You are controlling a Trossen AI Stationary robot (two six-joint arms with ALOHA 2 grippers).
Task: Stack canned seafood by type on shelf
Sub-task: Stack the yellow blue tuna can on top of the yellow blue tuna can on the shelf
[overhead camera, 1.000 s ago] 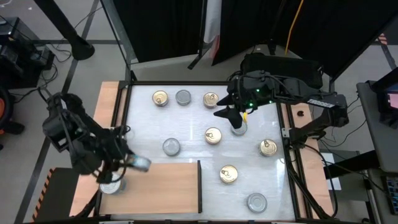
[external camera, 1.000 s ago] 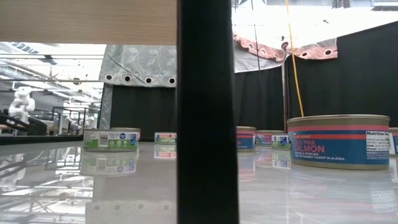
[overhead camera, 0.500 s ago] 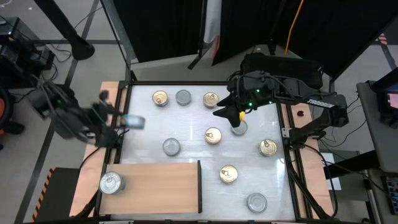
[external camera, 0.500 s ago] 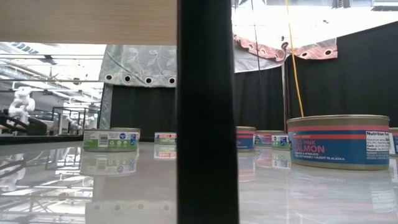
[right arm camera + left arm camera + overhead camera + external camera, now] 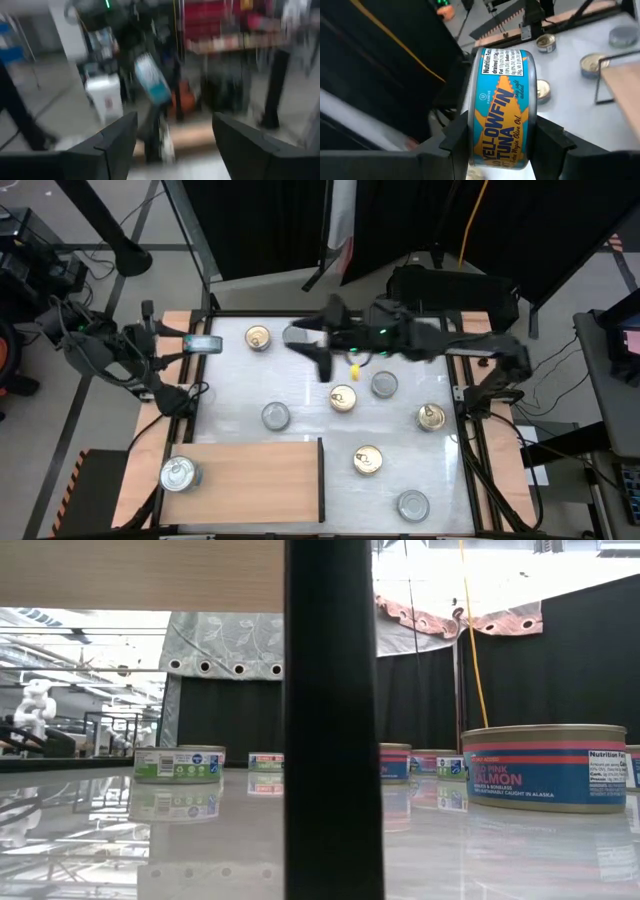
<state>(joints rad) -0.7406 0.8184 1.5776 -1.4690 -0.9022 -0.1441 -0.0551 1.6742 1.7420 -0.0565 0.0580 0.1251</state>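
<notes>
Now, from above, the left gripper (image 5: 203, 345) hangs at the table's ten o'clock edge, clamped on a yellowfin tuna tin (image 5: 205, 345) held on its side, well apart from the shelf (image 5: 255, 480) down at seven o'clock. One silver-lidded tin (image 5: 177, 474) sits on the shelf's nine o'clock end. Up at twelve o'clock the right gripper (image 5: 300, 337) reaches across the table's far side, fingers apart and empty, above the loose tins; a gold-lidded tin (image 5: 343, 398) lies near the middle and a silver tin (image 5: 413, 504) at five o'clock. At table height, a dark post (image 5: 333, 720) splits the picture, and a pink salmon tin (image 5: 544, 767) stands close at three o'clock. On the left wrist, both fingers (image 5: 455, 145) press the tuna tin's flat faces, label showing. On the right wrist, the two fingers (image 5: 117, 137) stand wide with nothing between them, and the left arm's tin shows blurred beyond.
</notes>
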